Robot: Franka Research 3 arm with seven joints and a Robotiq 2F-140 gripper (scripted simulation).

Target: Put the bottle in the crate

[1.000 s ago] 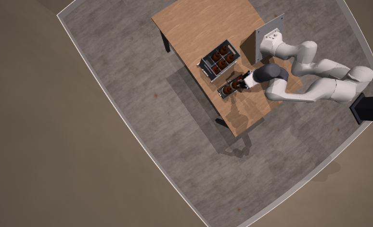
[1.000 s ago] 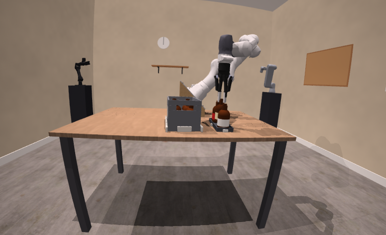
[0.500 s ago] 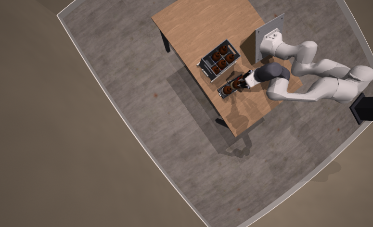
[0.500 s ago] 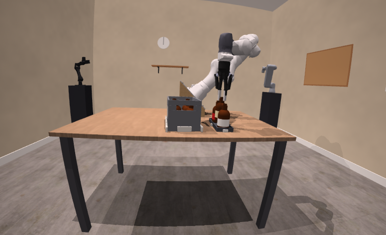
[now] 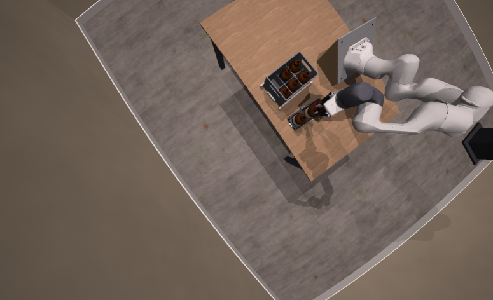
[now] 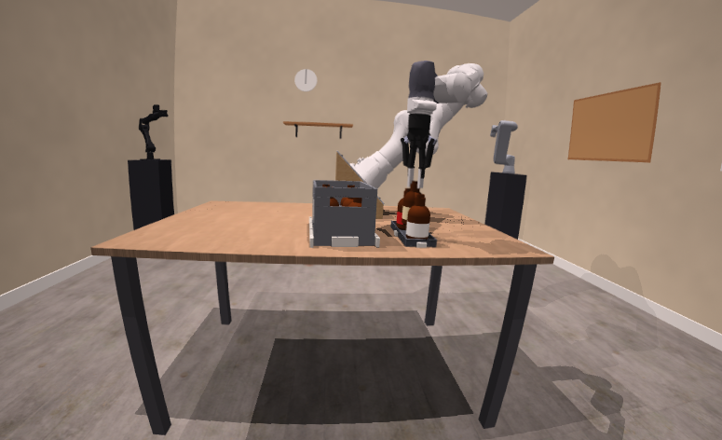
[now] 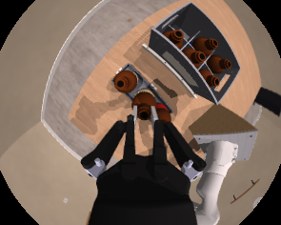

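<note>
A grey crate (image 5: 274, 97) (image 6: 344, 221) (image 7: 181, 72) stands mid-table with several brown bottles in it and one empty slot (image 5: 275, 83) at a corner. Beside it a small dark tray (image 5: 294, 126) (image 6: 415, 240) (image 7: 131, 69) holds two brown bottles, and a third is in my gripper. My gripper (image 5: 317, 110) (image 6: 415, 185) (image 7: 144, 111) points straight down over the tray and is shut on the neck of the cream-labelled middle bottle (image 5: 312, 110) (image 6: 403, 212) (image 7: 144, 100), which is upright a little above the tray. The white-labelled bottle (image 5: 299, 119) (image 6: 417, 221) (image 7: 125, 81) stands free next to it.
The robot's base plate (image 5: 354, 52) stands at the table's edge behind the crate. Black pedestals (image 6: 150, 191) (image 6: 505, 201) stand on the floor to the left and right of the table. The wooden table (image 6: 232, 229) has bare top left of the crate.
</note>
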